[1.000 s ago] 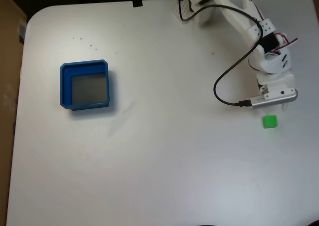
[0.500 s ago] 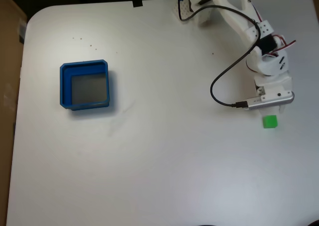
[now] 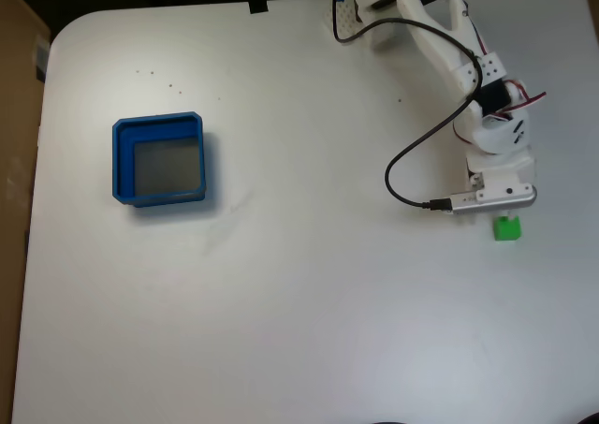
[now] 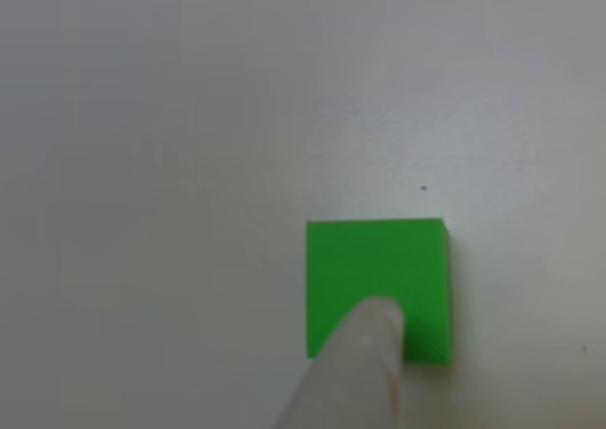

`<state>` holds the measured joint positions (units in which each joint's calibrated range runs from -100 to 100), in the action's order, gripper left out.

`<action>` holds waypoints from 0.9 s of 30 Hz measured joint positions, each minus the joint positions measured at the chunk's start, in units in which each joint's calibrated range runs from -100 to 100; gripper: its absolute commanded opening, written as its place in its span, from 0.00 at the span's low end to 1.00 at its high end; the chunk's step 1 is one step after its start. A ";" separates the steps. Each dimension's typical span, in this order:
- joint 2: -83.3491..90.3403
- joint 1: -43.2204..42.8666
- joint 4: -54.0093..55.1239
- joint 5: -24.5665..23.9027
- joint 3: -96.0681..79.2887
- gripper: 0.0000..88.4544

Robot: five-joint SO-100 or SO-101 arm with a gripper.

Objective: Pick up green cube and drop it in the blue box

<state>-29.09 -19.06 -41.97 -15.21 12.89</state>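
The green cube [image 3: 506, 227] rests on the white table at the right, and it also shows large in the other view [image 4: 377, 277]. My gripper [image 3: 505, 211] hangs right above the cube's far edge, mostly hidden under the wrist and its silver camera bar [image 3: 487, 199]. In the other view one pale fingertip [image 4: 371, 358] rises from the bottom edge and overlaps the cube's near face. Whether it touches the cube I cannot tell, and no second finger shows. The blue box [image 3: 124, 167], with its grey floor, stands far off at the left and holds nothing.
The white arm [image 3: 449, 50] reaches down from its base at the top edge, and a black cable [image 3: 402, 167] loops out to the left of the wrist. The table's right edge lies close to the cube. A brown board [image 3: 14, 162] borders the left side.
The wrist has come down and slightly left, closing on the cube until its camera bar sits just above it. The cube and the box have not moved.
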 measured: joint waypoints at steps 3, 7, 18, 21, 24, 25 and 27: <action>0.00 -0.57 0.00 0.00 0.00 0.34; 0.00 -1.85 0.08 0.00 0.00 0.34; -1.41 -3.27 4.29 0.00 0.09 0.34; -3.25 -3.27 5.70 0.00 0.09 0.34; -4.08 -3.27 6.85 0.00 0.09 0.34; -4.08 -3.27 7.26 0.00 0.09 0.34; -4.16 -3.27 8.25 0.00 0.09 0.34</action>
<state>-33.25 -22.33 -33.72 -15.21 12.98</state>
